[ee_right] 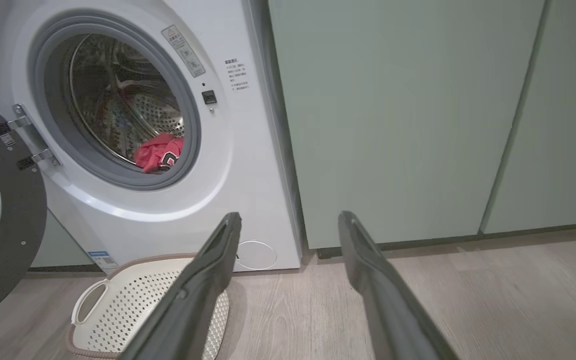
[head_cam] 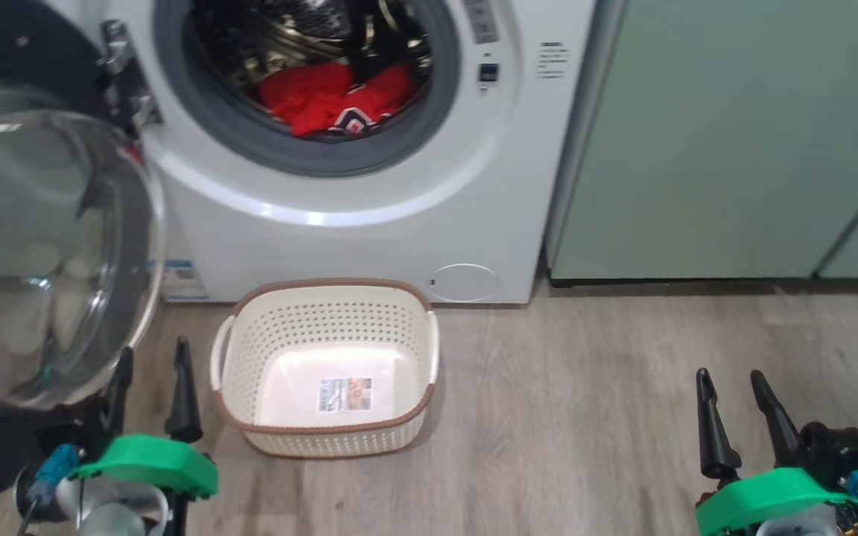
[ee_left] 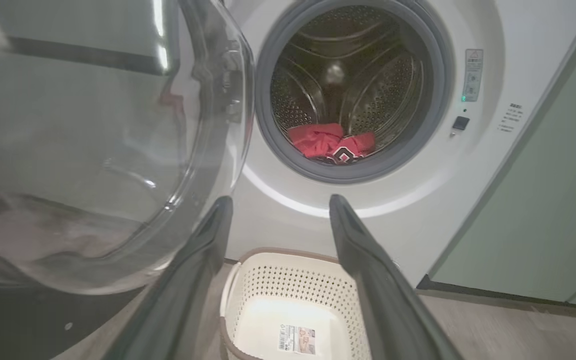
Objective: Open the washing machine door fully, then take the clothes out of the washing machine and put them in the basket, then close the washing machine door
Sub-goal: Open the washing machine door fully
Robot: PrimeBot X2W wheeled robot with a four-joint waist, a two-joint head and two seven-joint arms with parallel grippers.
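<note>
- While the washing machine door [head_cam: 49, 246] stands swung out on the robot's left, its clear glass bulge sits just beside the left end effector [head_cam: 153, 348] and overlaps one finger in the head view.
- Its metal hinge [head_cam: 120, 74] sits on the left edge of the round opening, and the black rim faces the right wrist view.
- Pale green cabinets [head_cam: 697, 149] stand directly right of the washing machine [head_cam: 369, 238], touching or nearly touching its side.
- A small round flap [head_cam: 463, 283] sits low on the machine's front, just to the right of the basket [head_cam: 325, 313].
- The basket stands upright on the wood-look floor [head_cam: 585, 409] below the opening, long side parallel to the machine's front, a handle at each short end.
- A sticker [head_cam: 345, 394] lies on the basket's bottom, its print too small to read.
- A blue-white label [head_cam: 179, 279] at the machine's lower left corner, a warning strip [ee_right: 184, 50] and fine print [head_cam: 552, 59] beside the opening cannot be read either.
- The clothes [head_cam: 328, 100] lie crumpled at the bottom front of the steel drum [ee_left: 348, 75], just behind the grey gasket [head_cam: 265, 149], with a black-and-white patterned patch facing outward.
- Both end effectors hang low over the floor, fingers spread wide and holding nothing; the right end effector [head_cam: 731, 375] is well apart from the basket.
</note>
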